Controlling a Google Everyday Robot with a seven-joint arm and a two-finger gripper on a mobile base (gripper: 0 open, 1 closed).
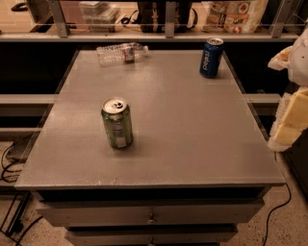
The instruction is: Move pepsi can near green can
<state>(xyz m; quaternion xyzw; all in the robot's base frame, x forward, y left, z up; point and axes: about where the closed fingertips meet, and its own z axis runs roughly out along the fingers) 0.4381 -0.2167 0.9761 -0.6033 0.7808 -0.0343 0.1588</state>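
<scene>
The pepsi can (211, 57) is dark blue with white lettering and stands upright at the far right corner of the grey table (192, 144). The green can (117, 123) has a pale label patch and a silver pull-tab top. It stands upright left of the table's middle, nearer the front. My gripper (290, 115) is a white and yellowish shape at the right edge of the view. It is beside the table's right side, well apart from both cans, and partly cut off by the frame.
A clear plastic bottle (121, 53) lies on its side at the far left of the table. A shelf with bags and boxes (236, 14) runs behind the table. Drawers (151, 214) sit under the tabletop. Cables (9, 163) lie on the floor at left.
</scene>
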